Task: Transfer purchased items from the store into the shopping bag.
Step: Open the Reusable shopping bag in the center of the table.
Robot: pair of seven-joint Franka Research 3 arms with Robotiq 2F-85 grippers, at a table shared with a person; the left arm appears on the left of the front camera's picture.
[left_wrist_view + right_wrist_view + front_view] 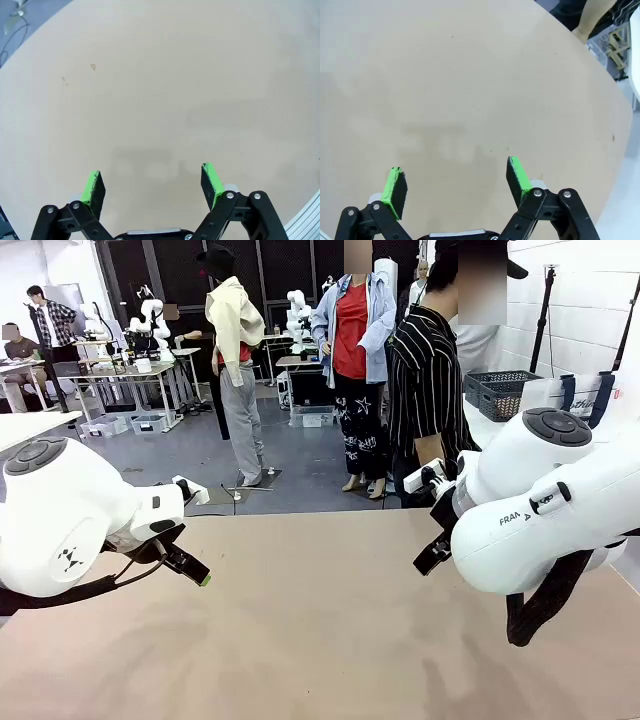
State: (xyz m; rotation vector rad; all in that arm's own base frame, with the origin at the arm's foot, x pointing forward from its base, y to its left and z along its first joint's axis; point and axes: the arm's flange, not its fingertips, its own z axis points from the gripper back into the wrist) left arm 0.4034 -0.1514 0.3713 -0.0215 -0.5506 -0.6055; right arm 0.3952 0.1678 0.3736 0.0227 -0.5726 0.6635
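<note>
The store, a dark grey lattice basket, stands on a white side table at the back right, behind my right arm. Right beside it is the shopping bag, whitish with navy strap handles. The purchased items are out of view. My left gripper hangs open over the bare beige table, nothing between its green pads. My right gripper is open too, above the same bare tabletop. In the front view the left gripper pokes out at the left and the right gripper at the right.
A person in a black striped shirt stands at the table's far side, right of centre; their forearm shows near the table edge in the right wrist view. Both white arms bulk large low at the picture's sides.
</note>
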